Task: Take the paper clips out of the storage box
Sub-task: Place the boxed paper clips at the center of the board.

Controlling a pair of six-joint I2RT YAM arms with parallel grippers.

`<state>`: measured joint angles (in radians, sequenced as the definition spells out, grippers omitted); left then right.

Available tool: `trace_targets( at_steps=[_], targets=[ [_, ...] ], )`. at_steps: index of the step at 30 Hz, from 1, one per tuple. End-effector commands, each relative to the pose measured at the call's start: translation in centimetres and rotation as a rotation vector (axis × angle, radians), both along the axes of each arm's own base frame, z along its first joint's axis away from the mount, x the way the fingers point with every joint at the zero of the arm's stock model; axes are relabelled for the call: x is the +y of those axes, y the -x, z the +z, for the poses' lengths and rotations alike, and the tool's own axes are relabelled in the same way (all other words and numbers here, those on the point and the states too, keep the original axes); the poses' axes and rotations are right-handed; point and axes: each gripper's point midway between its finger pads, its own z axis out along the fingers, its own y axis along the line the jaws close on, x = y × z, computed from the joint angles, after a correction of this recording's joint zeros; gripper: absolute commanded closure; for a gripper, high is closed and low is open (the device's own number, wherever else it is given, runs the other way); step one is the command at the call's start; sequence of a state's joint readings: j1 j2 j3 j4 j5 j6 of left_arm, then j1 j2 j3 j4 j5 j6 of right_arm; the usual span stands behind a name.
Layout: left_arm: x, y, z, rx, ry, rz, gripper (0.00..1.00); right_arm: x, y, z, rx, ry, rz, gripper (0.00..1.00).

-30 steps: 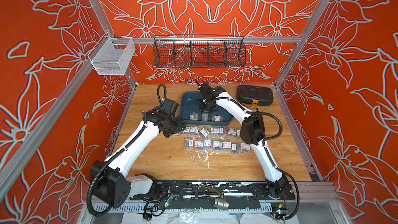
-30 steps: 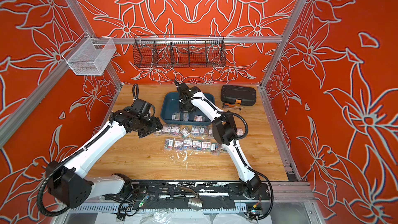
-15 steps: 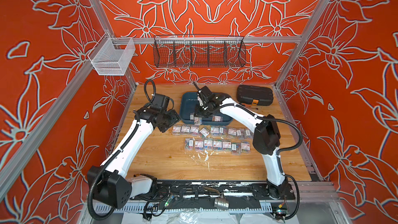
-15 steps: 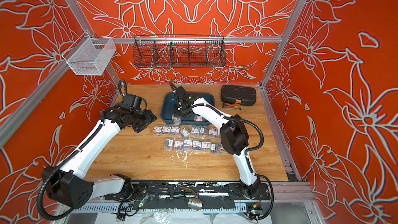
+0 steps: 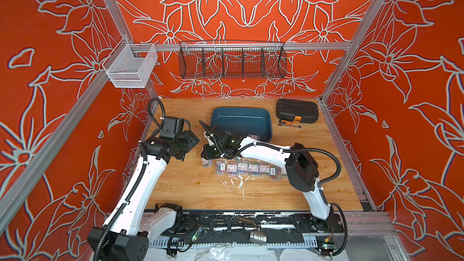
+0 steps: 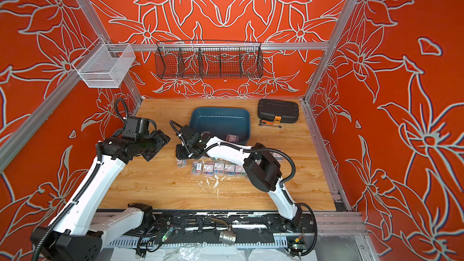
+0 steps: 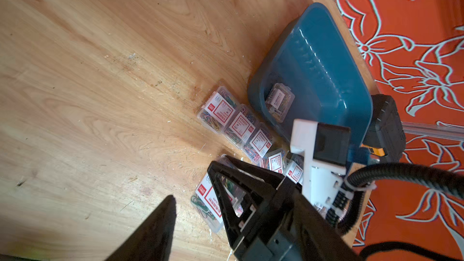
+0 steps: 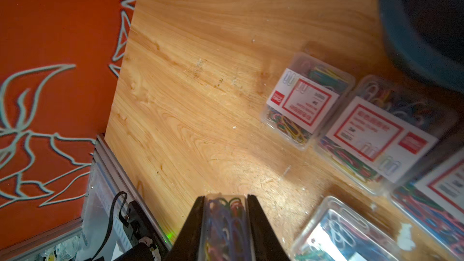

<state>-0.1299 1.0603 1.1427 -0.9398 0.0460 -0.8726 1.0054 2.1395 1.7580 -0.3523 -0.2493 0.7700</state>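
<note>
Wood tabletop (image 5: 190, 189), white-flecked | paper clips (image 5: 243, 169) rowed | orange floral walls (image 5: 251, 8) | wire basket (image 5: 232, 61)

Both arms: white links (image 5: 148, 179), black joints (image 5: 301, 169), corrugated black cables (image 5: 150, 110).

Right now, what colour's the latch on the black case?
Orange. The latch shows best in a top view.

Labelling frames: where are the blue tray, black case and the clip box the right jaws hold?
blue tray (image 5: 241, 121), in a top view, bare floor
black case (image 5: 297, 110), in a top view, lid
held clip box (image 8: 224, 218), right wrist view, end
</note>
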Motion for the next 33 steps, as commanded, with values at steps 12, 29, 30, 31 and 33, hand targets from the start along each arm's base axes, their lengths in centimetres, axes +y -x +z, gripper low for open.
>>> trace_targets(
  at_steps=[12, 29, 30, 31, 33],
  targets=[
    [0.3, 1.9, -4.2, 0.146, 0.002, -0.020, 0.28, 0.0, 0.3, -7.5, 0.031, 0.099, -0.065, 0.75],
    [-1.1, 0.9, -11.2, 0.224, 0.055, -0.147, 0.31, -5.9, -0.8, 1.4, -0.107, 0.240, -0.116, 0.42],
    [-1.7, 0.5, -11.6, 0.210, 0.082, -0.168, 0.32, -6.3, -1.0, 2.4, -0.124, 0.242, -0.115, 0.42],
    [-2.1, 0.3, -12.2, 0.206, 0.107, -0.181, 0.32, -7.0, -1.4, 3.2, -0.137, 0.256, -0.123, 0.42],
    [-2.7, 0.1, -13.2, 0.215, 0.139, -0.191, 0.34, -8.3, -2.3, 4.4, -0.147, 0.267, -0.152, 0.42]
  ],
)
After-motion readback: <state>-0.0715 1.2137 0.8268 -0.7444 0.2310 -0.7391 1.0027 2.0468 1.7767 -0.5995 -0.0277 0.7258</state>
